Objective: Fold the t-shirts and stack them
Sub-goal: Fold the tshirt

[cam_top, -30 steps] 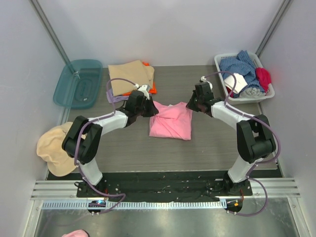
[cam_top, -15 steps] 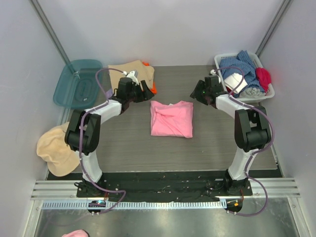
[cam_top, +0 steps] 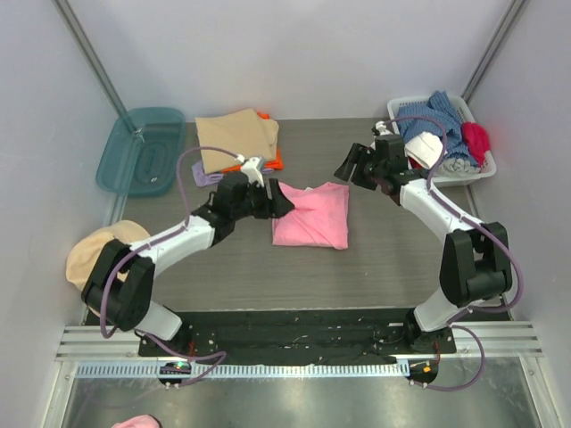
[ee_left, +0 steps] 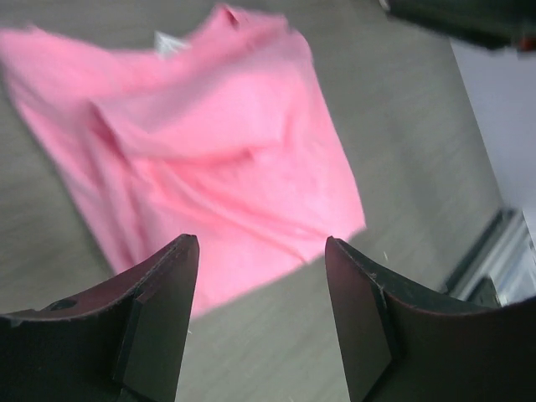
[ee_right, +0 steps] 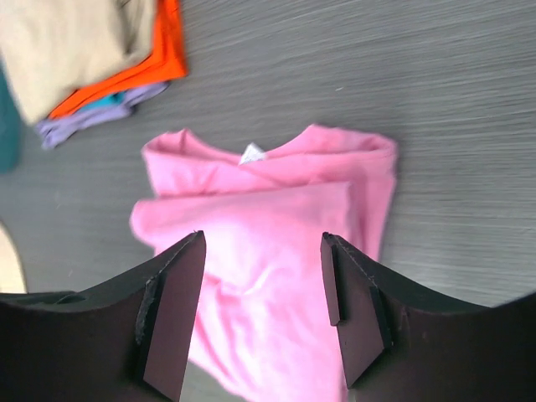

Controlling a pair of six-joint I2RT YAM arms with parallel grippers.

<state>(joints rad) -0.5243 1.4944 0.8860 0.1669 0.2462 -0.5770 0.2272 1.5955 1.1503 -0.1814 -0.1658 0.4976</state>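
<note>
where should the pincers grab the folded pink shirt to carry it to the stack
Likely its two side edges: left pincer on the left edge, right pincer on the right, each coming down from above, slightly outside. The pink shirt lies flat on the table, so only its layered edges offer something to pinch; two holds should save the fold.

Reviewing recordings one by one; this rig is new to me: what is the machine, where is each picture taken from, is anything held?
A robot's left arm and right arm are bolted at the near edge of the table. The wide picture is from a fixed overhead camera; the other two from cameras on the wrists. A partly folded pink t-shirt lies mid-table; farther back, a stack of folded shirts. Also a teal bin, tan cap and white basket of clothes. Left fingers and right fingers are open, holding nothing.
</note>
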